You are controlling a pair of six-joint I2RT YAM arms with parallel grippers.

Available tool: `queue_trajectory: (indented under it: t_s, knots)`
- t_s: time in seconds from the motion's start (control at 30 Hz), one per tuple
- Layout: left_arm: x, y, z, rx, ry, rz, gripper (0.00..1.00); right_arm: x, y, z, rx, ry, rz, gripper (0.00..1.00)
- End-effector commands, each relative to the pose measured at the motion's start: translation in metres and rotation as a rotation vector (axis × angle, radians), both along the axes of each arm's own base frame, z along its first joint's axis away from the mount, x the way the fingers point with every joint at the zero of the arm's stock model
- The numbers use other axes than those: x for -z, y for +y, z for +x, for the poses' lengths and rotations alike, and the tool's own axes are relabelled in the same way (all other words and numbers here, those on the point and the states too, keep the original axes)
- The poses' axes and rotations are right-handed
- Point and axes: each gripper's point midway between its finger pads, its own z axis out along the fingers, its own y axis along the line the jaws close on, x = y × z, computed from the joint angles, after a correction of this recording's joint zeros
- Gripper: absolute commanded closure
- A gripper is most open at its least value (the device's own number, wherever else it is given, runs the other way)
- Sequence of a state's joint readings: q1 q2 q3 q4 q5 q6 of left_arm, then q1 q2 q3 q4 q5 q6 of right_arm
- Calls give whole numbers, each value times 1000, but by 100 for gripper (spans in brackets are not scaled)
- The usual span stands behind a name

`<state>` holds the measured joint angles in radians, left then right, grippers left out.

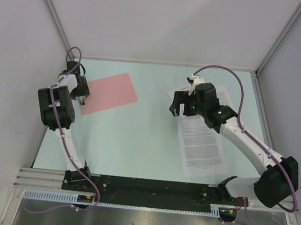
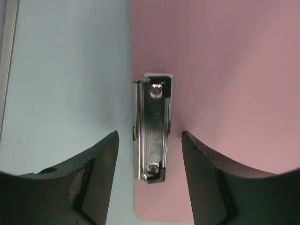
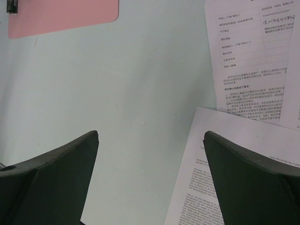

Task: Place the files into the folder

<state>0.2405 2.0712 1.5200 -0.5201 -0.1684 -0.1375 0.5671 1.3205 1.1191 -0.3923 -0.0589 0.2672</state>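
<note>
From above, the flat pink folder lies far left on the pale table with the left gripper at its short edge, and the white files overlap at right by the right gripper. The left wrist view shows the folder's silver clip between parted jaws, a gap on either side. The right wrist view shows jaws spread wide and empty beside the files' dense black print.

The folder is a flat pink board with rounded corners. It lies at a slant on the far left of the pale table, with nothing on it. A shiny metal clip sits at its left short edge. The paper sheets are white with dense black print. They lie flat and overlapping on the right side, well apart from the folder, the nearest one lying over another's corner.
</note>
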Motion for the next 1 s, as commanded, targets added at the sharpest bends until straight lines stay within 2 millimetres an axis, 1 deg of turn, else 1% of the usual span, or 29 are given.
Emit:
queue_trajectory:
  t_s: [0.0, 0.07, 0.1, 0.17, 0.2, 0.23, 0.27, 0.3, 0.33, 0.4, 0.43, 0.47, 0.5, 0.53, 0.57, 0.6, 0.63, 0.67, 0.7, 0.73, 0.77, 0.8, 0.83, 0.87, 0.9, 0.93, 0.97]
  knots:
    - [8, 8, 12, -3, 21, 6, 41, 1, 6, 8, -17, -19, 9, 1]
    - [10, 11, 10, -14, 51, 18, 45, 3, 8, 9, -15, -15, 12, 0]
    - [15, 12, 8, -24, 66, 16, 53, 6, 9, 10, -15, -9, 10, 0]
    - [17, 10, 2, -35, 79, 5, 60, 9, 12, 12, -12, -3, 12, 0]
    - [17, 8, 0, -37, 75, -5, 66, 11, 13, 13, -13, -1, 10, 0]
    - [16, 5, -8, -41, 75, -15, 69, 18, 16, 16, -10, 9, 5, 0]
    - [18, 1, -13, -39, 79, -27, 72, 21, 18, 18, -10, 11, 4, 0]
    - [19, -4, -18, -30, 81, -44, 79, 24, 21, 19, -3, 20, 12, 0]
    - [21, -11, -29, -19, 97, -54, 84, 32, 26, 22, -11, 36, 19, 0]
    - [21, -16, -41, 14, 112, -36, 92, 41, 33, 24, -20, 67, 42, 0]
    - [30, -26, -53, 44, 132, -26, 93, 47, 39, 25, -36, 87, 56, 1]
    - [19, -31, -55, 67, 109, -11, 94, 53, 41, 25, -29, 108, 63, 0]
    - [17, -31, -59, 90, 116, 22, 95, 58, 41, 26, -23, 128, 69, 0]
    - [21, -40, -67, 122, 131, 36, 96, 61, 42, 26, -11, 160, 95, 0]
    - [9, -43, -66, 146, 104, 59, 97, 69, 40, 28, 8, 192, 97, 0]
    - [5, -44, -69, 173, 106, 99, 98, 74, 36, 28, 32, 219, 103, 0]
    - [5, -54, -72, 210, 103, 111, 98, 80, 26, 30, 84, 262, 107, 0]
    - [-5, -59, -71, 233, 76, 122, 98, 84, 21, 31, 103, 278, 102, 0]
    - [-8, -63, -72, 265, 66, 133, 98, 86, 16, 30, 121, 295, 98, 0]
    - [-8, -67, -75, 286, 60, 144, 98, 89, 6, 31, 146, 307, 78, 0]
    - [-10, -68, -76, 297, 55, 161, 98, 87, 1, 30, 154, 303, 66, 0]
    - [-18, -69, -77, 320, 39, 183, 98, 90, -6, 26, 166, 316, 42, 0]
    - [-16, -78, -79, 350, 33, 176, 98, 89, -12, 26, 179, 312, 27, 0]
    - [-18, -82, -80, 365, 17, 176, 98, 88, -19, 27, 187, 309, 15, 0]
    - [-26, -85, -79, 382, -18, 188, 98, 87, -26, 23, 198, 314, -3, 0]
    - [-21, -102, -83, 442, -11, 192, 98, 84, -29, 23, 203, 309, -7, 0]
    - [-21, -111, -83, 473, -17, 189, 99, 84, -35, 22, 216, 311, -11, 0]
